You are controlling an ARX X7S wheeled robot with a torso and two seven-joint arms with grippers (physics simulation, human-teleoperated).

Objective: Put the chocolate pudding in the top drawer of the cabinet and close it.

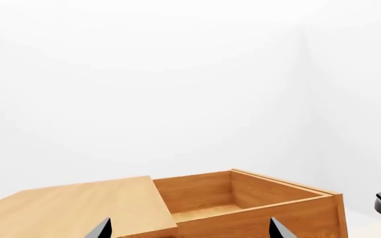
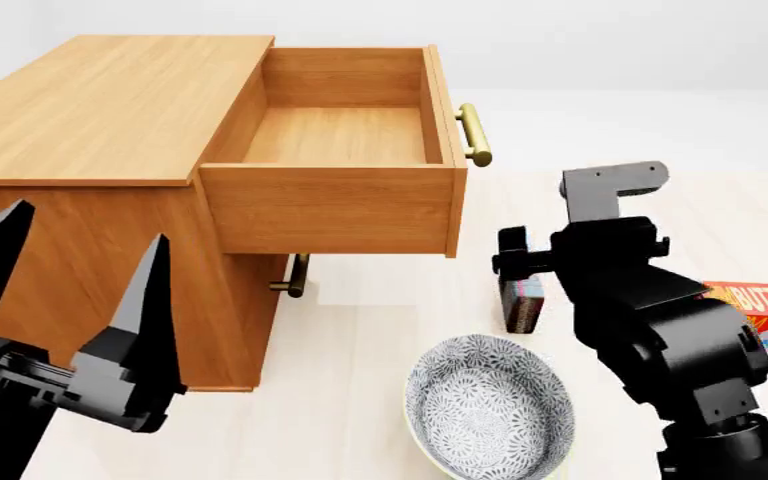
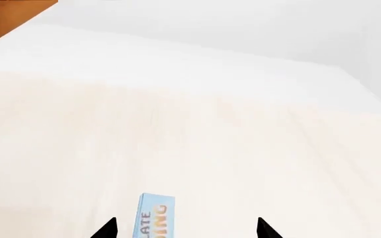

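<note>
Largest in view: the cabinet (image 2: 104, 110), light wood, flat top, standing on the pale worktop (image 2: 357, 330). Pulled well out of it, the top drawer (image 2: 337, 135), open and bare inside, brass bar handle (image 2: 475, 135) on its front; below, the lower drawer's handle (image 2: 296, 275) just showing. Same open drawer seen from the left wrist view (image 1: 243, 198), beyond two dark finger tips.

Next in size, the right arm's black bulk, reaching down over the worktop in front of the drawer. Near the bottom of the head view, a patterned grey bowl (image 2: 488, 410). At the right edge, partly hidden behind the arm, a red-orange butter box (image 2: 764, 300).

Smallest: the chocolate pudding (image 2: 524, 303), standing on edge on the worktop just below the right gripper (image 2: 528, 262).

In the right wrist view, pudding's light blue face (image 3: 154, 215) lying between the two spread fingers (image 3: 107, 229), nearer one tip than the other, touching neither: right gripper (image 3: 185, 229) released, grasping nothing.

Left gripper (image 2: 71, 275) raised beside the cabinet, fingers apart and empty.
</note>
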